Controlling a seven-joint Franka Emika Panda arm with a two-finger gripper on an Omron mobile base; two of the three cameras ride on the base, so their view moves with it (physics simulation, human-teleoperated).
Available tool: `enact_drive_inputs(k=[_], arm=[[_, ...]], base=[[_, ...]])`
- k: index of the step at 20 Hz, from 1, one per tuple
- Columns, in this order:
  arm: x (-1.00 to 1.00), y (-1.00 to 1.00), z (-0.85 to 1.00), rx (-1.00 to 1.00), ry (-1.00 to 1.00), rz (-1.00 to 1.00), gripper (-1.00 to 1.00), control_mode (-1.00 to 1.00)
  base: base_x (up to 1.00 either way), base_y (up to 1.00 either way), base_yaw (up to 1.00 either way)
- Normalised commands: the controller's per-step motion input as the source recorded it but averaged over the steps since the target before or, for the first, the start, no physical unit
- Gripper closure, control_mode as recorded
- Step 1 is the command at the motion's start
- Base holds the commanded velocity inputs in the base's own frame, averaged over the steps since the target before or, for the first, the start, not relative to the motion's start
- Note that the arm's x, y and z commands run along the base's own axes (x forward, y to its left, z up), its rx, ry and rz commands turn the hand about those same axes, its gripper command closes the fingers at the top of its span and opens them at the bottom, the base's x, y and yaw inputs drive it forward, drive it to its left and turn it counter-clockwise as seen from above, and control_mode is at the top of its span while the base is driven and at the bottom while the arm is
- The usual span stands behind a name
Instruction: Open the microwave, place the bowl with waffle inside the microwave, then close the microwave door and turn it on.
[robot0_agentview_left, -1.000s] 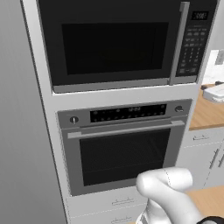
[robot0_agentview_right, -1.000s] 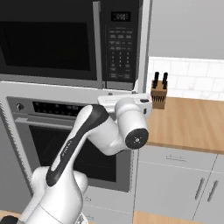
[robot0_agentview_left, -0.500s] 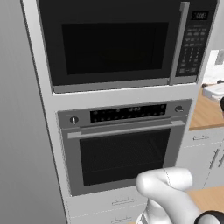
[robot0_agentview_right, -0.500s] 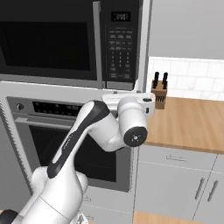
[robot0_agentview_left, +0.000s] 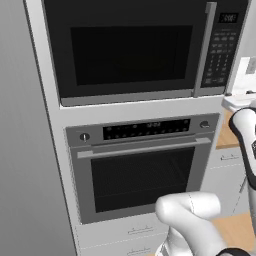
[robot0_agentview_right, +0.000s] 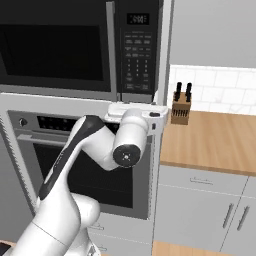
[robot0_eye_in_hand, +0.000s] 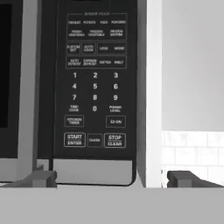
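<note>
Keypad panel of the large black built-in microwave faces the two-finger gripper, whose dark fingertips stand wide apart at 6 o'clock in the hand view. The wide black microwave door is shut, its long vertical silver bar handle just beside the keypad. Below the microwave sits the stainless oven. At 3 o'clock in the right base view, a wooden knife block stands on the wooden counter against white tiles.
</note>
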Motion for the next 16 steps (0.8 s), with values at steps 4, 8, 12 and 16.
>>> enact_drive_inputs(k=[4,8,12,16], arm=[[0.17,-0.06,0.00,0.00,-0.01,-0.02,-1.00,-1.00],[0.21,-0.02,0.00,0.00,0.00,-0.16,-1.00,-1.00],[0.26,0.00,0.00,0.00,0.00,-0.21,-1.00,-1.00],[0.13,0.01,0.02,0.00,0.00,-0.15,-1.00,-1.00]], base=[[0.00,0.00,0.00],[0.00,0.00,0.00],[0.00,0.00,0.00],[0.00,0.00,0.00]])
